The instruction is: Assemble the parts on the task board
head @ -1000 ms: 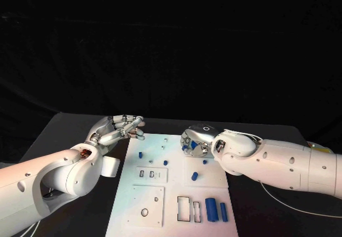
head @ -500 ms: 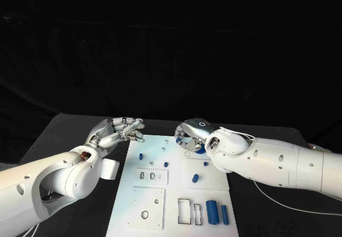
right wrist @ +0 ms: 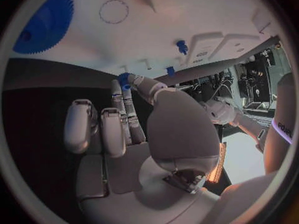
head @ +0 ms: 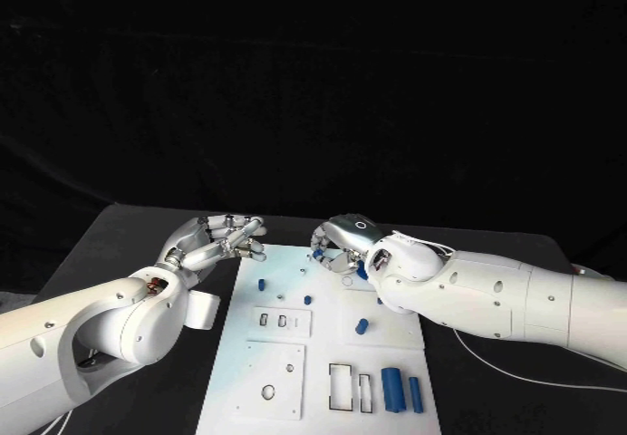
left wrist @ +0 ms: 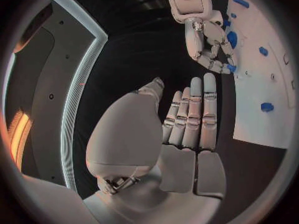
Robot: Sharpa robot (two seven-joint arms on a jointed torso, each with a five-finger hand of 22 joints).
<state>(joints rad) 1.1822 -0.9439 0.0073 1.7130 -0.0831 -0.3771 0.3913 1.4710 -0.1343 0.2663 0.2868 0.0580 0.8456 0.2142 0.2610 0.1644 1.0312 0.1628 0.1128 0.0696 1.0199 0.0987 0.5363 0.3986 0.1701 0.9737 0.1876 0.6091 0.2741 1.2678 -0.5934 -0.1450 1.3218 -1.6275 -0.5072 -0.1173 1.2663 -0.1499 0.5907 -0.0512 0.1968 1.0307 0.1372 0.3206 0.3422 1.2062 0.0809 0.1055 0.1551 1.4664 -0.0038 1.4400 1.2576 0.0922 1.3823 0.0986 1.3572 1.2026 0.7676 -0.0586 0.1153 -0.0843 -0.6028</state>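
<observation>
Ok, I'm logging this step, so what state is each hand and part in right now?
Left silver hand: holds nothing, fingers apart, beside the board.
Right silver hand: fingertips pinch a small blue part.
White task board: flat on the table.
Two long blue blocks: lying on the board's near corner.

The far end of the white board is the crowded part. The right hand sits low over that edge, fingertips around a small blue piece, with its thick arm slanting across the board's right side. The left hand hovers just off the far left corner, fingers apart and holding nothing. Between them lies a narrow gap. Short blue pegs dot the board's middle; two longer blue bars lie at its near right corner. The near left stays flat and open.
</observation>
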